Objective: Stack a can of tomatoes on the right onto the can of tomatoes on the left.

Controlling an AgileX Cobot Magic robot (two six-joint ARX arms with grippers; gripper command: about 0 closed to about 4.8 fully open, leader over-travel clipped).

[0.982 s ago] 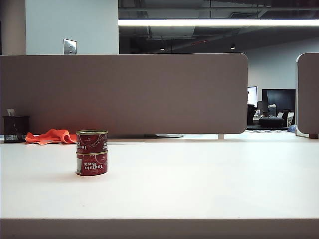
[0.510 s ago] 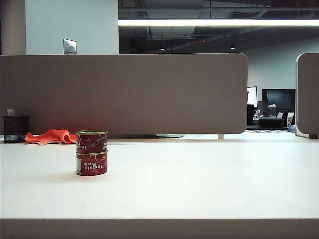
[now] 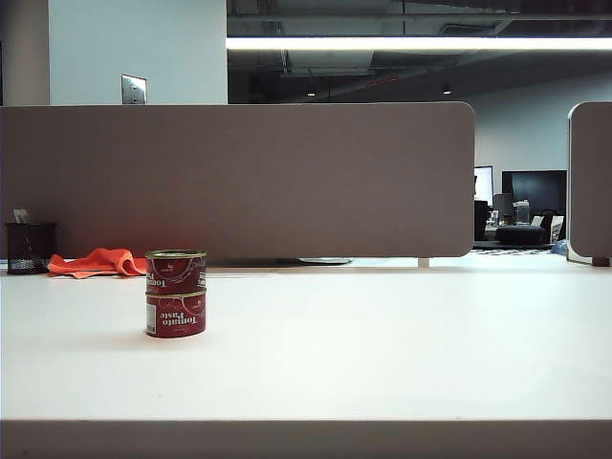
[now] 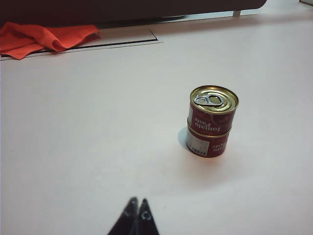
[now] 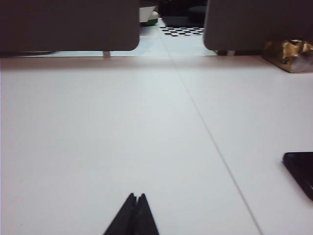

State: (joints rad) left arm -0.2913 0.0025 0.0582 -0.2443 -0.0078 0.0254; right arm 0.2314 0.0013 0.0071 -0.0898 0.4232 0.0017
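Sitting stacked on white table (image 3: 382, 344): red gold-lidded tomato paste can (image 4: 213, 110) atop matching red can (image 4: 207, 143) (labels upside-down). Hovering clear, empty: left gripper (image 4: 137, 207), right gripper (image 5: 135, 199), fingertips pressed together.

White table (image 3: 382, 335) w/ can stack (image 3: 176, 293), orange cloth (image 3: 96, 261), pen cup (image 3: 30, 248).

Two tomato cans are being counted, the upper can (image 3: 176, 271) stacked on the lower can (image 3: 176, 315); one orange cloth (image 3: 97, 261), one black mesh cup (image 3: 30, 248), two grey partition panels and two grippers are being shown
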